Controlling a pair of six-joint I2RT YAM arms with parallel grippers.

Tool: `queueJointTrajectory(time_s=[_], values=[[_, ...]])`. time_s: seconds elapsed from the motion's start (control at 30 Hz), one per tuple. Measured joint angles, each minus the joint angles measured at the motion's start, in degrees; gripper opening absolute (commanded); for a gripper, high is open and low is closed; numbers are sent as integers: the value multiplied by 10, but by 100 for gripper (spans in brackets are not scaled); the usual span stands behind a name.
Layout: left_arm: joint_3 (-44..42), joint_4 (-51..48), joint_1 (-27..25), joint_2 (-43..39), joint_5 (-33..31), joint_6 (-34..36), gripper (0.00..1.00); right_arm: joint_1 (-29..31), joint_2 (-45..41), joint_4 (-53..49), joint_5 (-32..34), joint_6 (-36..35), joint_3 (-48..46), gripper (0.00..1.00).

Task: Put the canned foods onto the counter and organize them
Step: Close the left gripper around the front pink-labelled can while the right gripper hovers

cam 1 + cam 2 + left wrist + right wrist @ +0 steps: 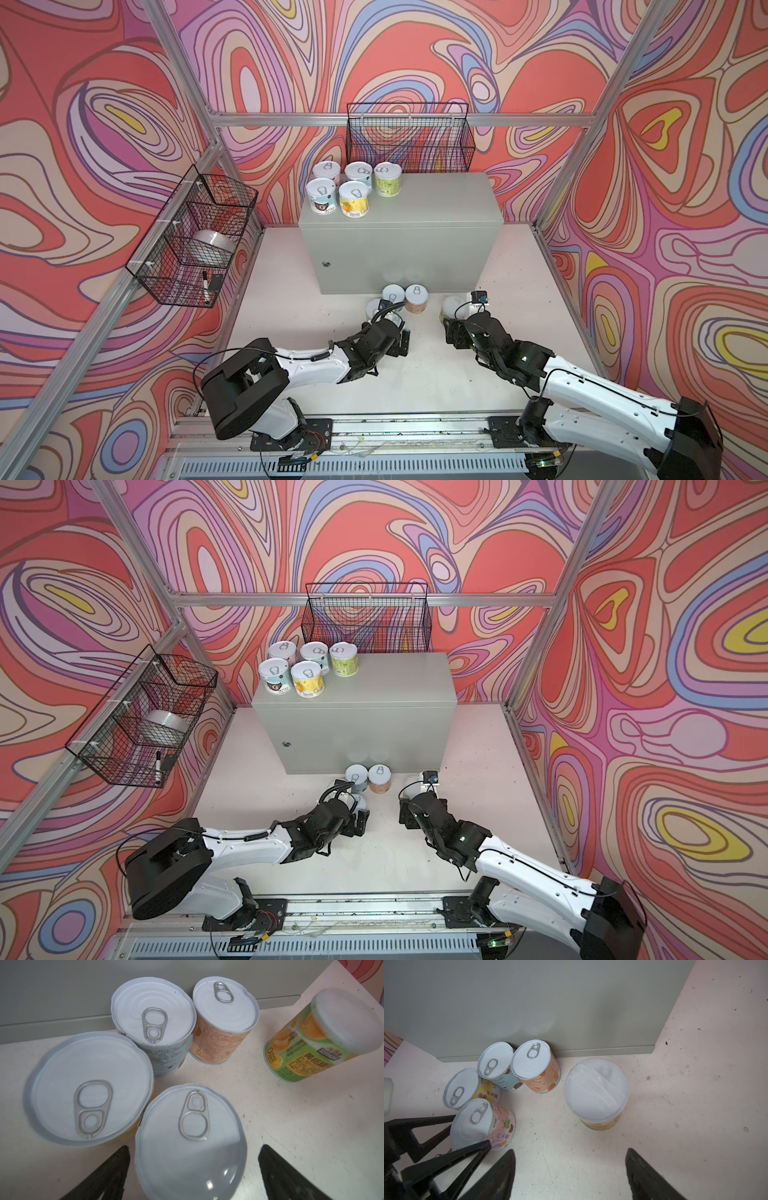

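Observation:
Several cans (354,198) stand grouped on the back-left of the grey counter (432,208). On the white tabletop before it stand a light-blue can (153,1022), a peach can (224,1022), a yellow can (89,1088) and a pink can (483,1124). My left gripper (192,1147) is open and straddles the pink can's lid, with a gap showing on each side. A green-orange can with a plain cap (596,1093) stands apart to the right. My right gripper (571,1151) hangs open just short of it, with only bare table between its fingers.
A black wire basket (409,137) hangs on the back rail above the counter. Another basket (191,232) on the left wall holds a silver tape roll (210,245) and a marker (205,286). Aluminium frame posts border the white tabletop (291,324).

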Motion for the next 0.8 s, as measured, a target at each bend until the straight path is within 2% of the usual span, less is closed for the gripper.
queueJointTrajectory(time_s=[0.27, 0.57, 0.7, 0.8], values=[[33, -2, -4, 58, -36, -31, 94, 0, -6, -2, 8, -5, 0, 85], [39, -9, -5, 90, -52, -47, 88, 0, -3, 5, 8, -7, -3, 85], [39, -9, -5, 90, -53, -49, 82, 0, 3, 5, 8, -7, -3, 85], [39, -10, -6, 90, -61, -48, 75, 0, 7, 9, 8, -8, -3, 85]])
